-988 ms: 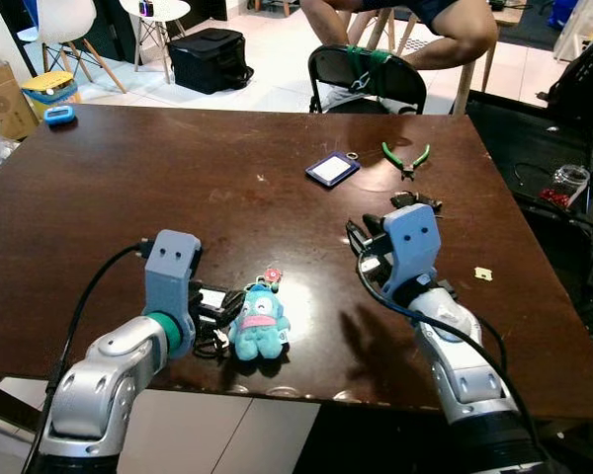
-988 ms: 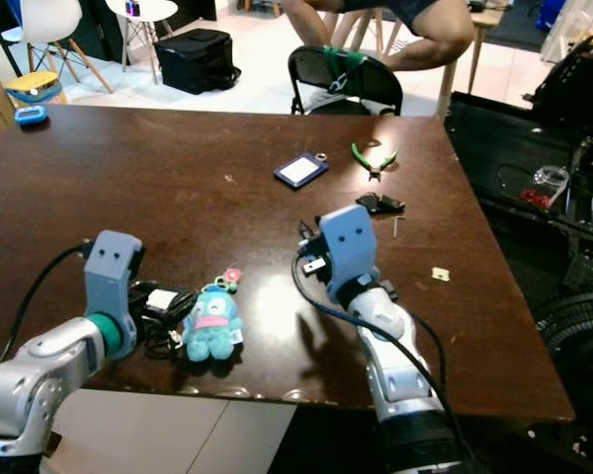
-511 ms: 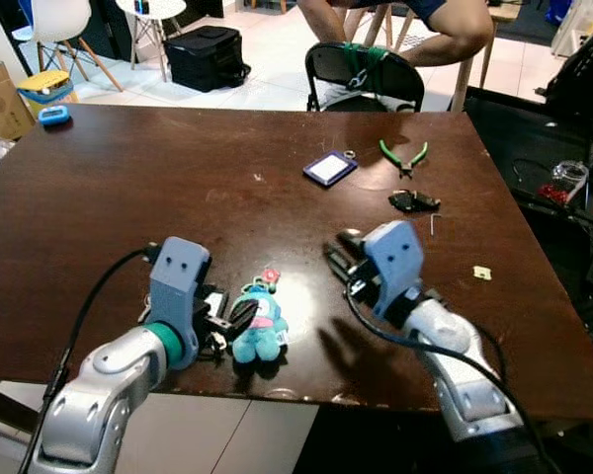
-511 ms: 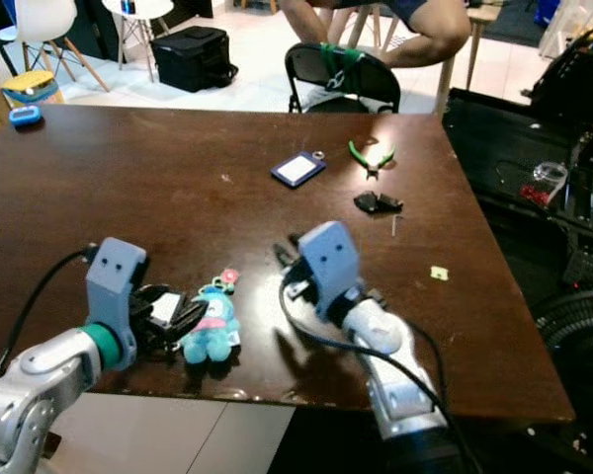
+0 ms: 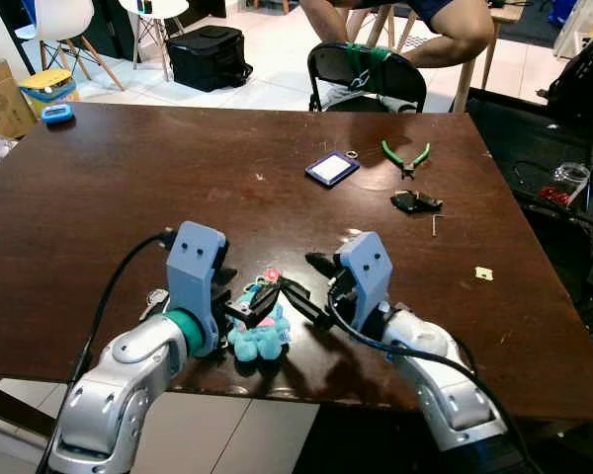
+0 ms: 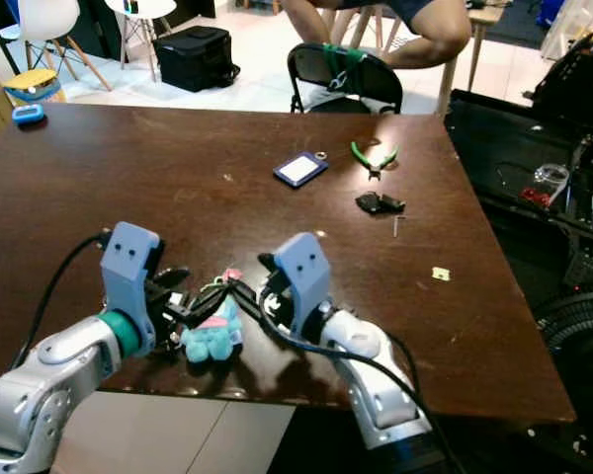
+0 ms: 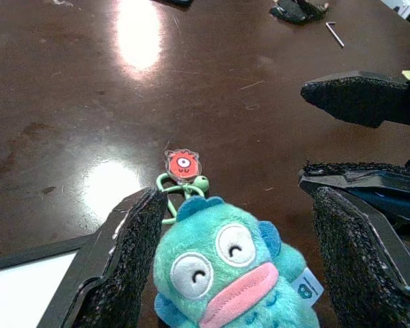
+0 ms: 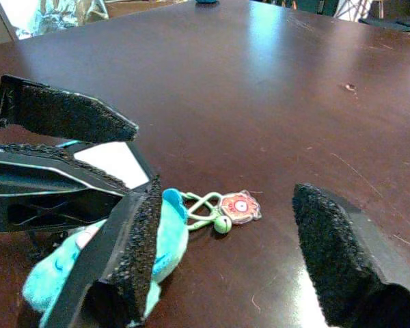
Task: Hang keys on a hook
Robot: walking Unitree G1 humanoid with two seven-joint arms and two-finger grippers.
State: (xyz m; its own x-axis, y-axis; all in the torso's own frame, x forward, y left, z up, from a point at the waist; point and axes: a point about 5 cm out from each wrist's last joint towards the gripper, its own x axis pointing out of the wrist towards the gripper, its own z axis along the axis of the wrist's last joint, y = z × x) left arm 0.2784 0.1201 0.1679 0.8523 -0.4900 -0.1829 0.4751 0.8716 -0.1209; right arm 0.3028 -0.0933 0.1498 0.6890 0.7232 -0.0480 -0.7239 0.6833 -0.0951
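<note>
Left wrist view: plush keychain sits between my left gripper's spread fingers; right gripper gapes beside it. Both closing together, I'd guess they collide.

plush keychain on bench near front edge | between left gripper and right gripper | pliers near back edge

Brown table bears plush keychain, card, pliers.
</note>
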